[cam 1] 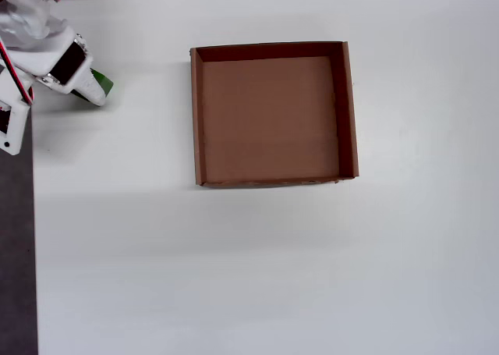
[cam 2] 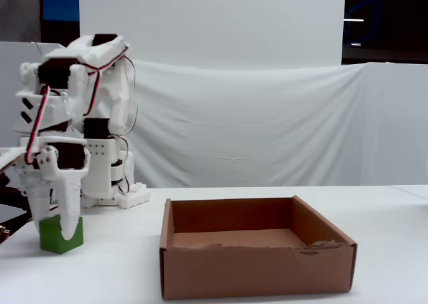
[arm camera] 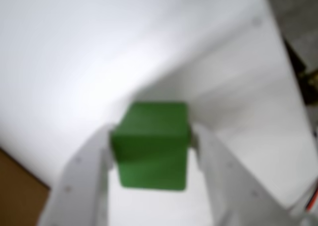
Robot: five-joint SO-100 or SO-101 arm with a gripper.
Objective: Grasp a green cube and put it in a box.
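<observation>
The green cube (arm camera: pixel 151 151) sits between my gripper's (arm camera: pixel 151 134) two white fingers, which touch its left and right faces. In the fixed view the cube (cam 2: pixel 57 240) rests on the white table at the far left, with the gripper (cam 2: pixel 59 227) pointing down over it. In the overhead view only a green corner of the cube (cam 1: pixel 102 84) shows beside the gripper (cam 1: pixel 90 91). The box (cam 1: pixel 195 113) is an empty brown cardboard tray to the right of the cube, about a box width away. It stands at the centre front in the fixed view (cam 2: pixel 254 270).
The arm's white base (cam 2: pixel 107 170) stands behind the cube at the left. A dark strip (cam 1: pixel 15 253) marks the table's left edge in the overhead view. A brown surface (arm camera: pixel 15 191) shows in the wrist view's lower left corner. A white cloth hangs behind the table.
</observation>
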